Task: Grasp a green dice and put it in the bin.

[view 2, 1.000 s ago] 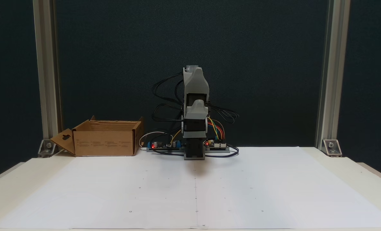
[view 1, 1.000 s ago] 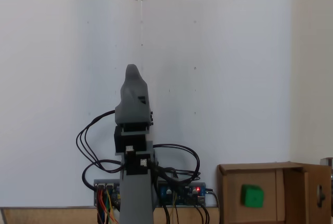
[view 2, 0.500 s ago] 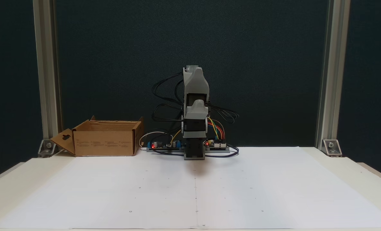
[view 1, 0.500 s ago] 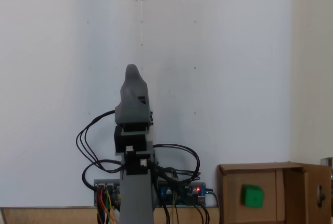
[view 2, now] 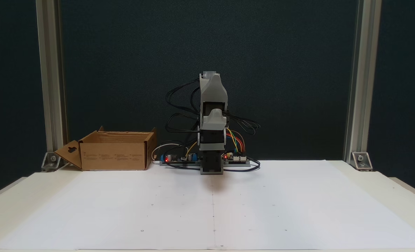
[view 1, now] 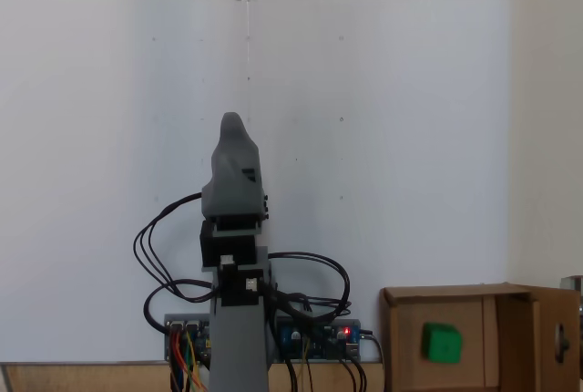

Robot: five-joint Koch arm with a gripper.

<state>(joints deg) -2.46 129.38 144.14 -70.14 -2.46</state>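
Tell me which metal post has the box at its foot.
The left post in a fixed view; the box sits beside its base. The right post stands far across the table.

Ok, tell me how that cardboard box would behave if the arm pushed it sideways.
The cardboard box would probably slide rather than tip: it sits low and wide on the table. It is likely light, being thin corrugated board with only a small green cube inside. Its loose side flap would likely bend before the walls do.
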